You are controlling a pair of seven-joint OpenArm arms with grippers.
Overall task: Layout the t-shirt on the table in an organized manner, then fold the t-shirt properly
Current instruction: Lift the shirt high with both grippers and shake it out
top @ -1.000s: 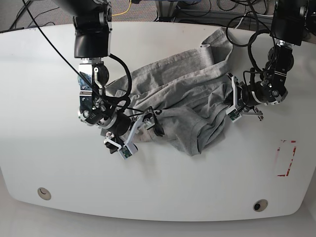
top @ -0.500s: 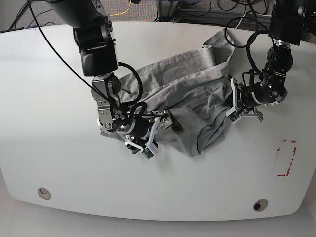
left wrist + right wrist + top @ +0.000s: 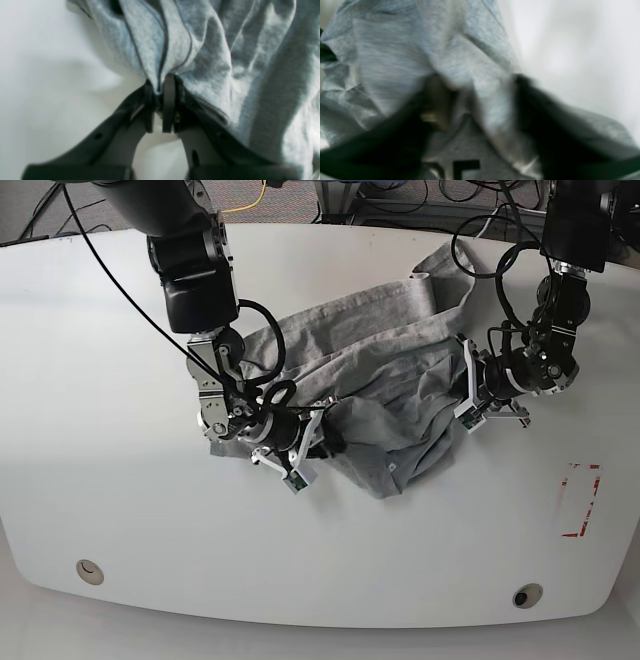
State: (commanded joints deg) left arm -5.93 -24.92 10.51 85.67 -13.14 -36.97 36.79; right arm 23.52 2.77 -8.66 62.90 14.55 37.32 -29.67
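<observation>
left hand (image 3: pixel 160 105) clamped, right hand (image 3: pixel 472 110) spread

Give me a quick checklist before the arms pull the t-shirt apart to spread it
1. Left hand pinched on a fold of the t-shirt: ok.
2. Right hand closed on cloth: cannot tell; blurred, fabric bunched between its fingers.
3. T-shirt laid flat: not ok, crumpled in a heap.
4. Lettering facing up: some of it is.
5. Bare table on both sides for spreading: ok.

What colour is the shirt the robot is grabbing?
Light grey t-shirt with some black lettering; the colour shows best in the base view.
</observation>
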